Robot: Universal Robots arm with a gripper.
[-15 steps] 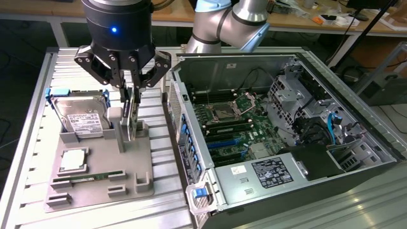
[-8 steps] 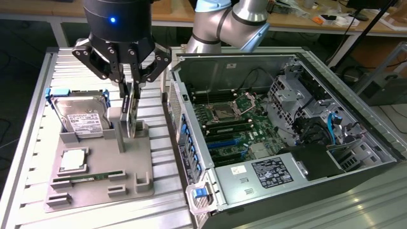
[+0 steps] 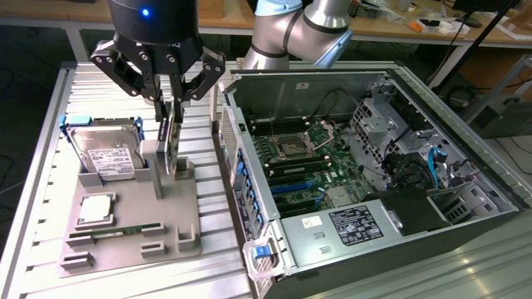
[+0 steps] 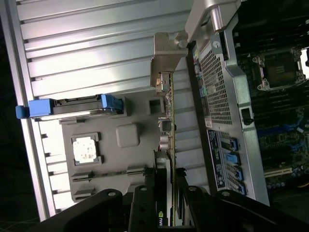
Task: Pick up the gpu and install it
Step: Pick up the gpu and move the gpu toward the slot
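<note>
The gpu (image 3: 172,149) is a thin dark card held on edge above the grey holder tray (image 3: 146,215), left of the open computer case in the exterior view. My gripper (image 3: 171,117) comes down from above, its black fingers pressed on both faces of the card's upper part. In the wrist view the gpu (image 4: 170,125) shows edge-on, running away from my gripper (image 4: 168,188) to its silver end bracket (image 4: 166,58). The card's lower edge no longer rests in its slot.
On the same tray sit a silver hard drive (image 3: 108,152) with blue tabs, a square processor chip (image 3: 96,208) and a green memory stick (image 3: 108,233). The open computer case (image 3: 415,87) lies close on the exterior view's right, motherboard (image 3: 303,165) exposed. Ribbed metal table (image 3: 91,81) all around.
</note>
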